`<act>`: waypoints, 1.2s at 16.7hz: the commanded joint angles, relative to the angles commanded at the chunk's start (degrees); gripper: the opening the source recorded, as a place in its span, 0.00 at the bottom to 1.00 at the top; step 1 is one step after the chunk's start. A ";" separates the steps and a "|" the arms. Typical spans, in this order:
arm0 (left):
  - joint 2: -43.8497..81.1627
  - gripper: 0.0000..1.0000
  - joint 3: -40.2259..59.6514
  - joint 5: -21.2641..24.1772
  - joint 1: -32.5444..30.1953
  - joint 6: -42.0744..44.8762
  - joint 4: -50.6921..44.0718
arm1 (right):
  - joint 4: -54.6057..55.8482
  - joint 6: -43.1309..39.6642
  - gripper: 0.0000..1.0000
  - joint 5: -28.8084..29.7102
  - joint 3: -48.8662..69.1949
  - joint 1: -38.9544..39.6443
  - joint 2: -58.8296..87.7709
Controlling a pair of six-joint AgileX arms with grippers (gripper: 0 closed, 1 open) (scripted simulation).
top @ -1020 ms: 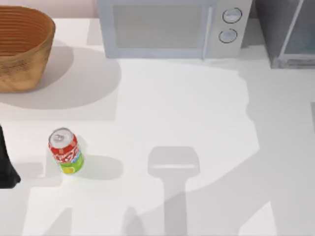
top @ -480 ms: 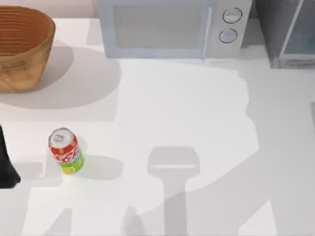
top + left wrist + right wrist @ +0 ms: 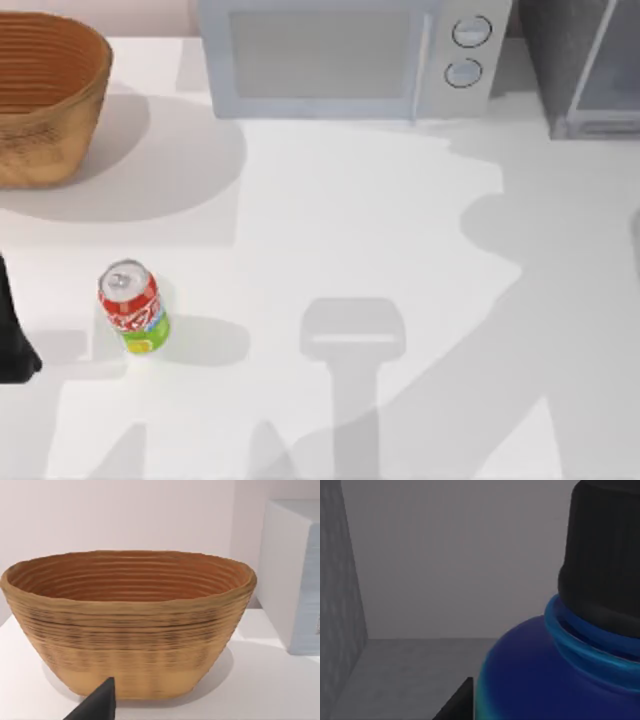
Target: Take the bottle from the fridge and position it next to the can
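Bottle (image 3: 560, 665) sits right up against right gripper (image 3: 457, 702) inside fridge (image 3: 345, 605); can't tell its grip. Left arm (image 3: 12, 330) parked.

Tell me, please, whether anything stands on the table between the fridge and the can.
Nothing visible does: the table between the fridge and the can is bare; the microwave and basket sit at the back.
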 joint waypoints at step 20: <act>0.00 1.00 0.00 0.00 0.00 0.00 0.00 | 11.22 -0.10 0.00 -4.69 -35.14 -4.32 -23.95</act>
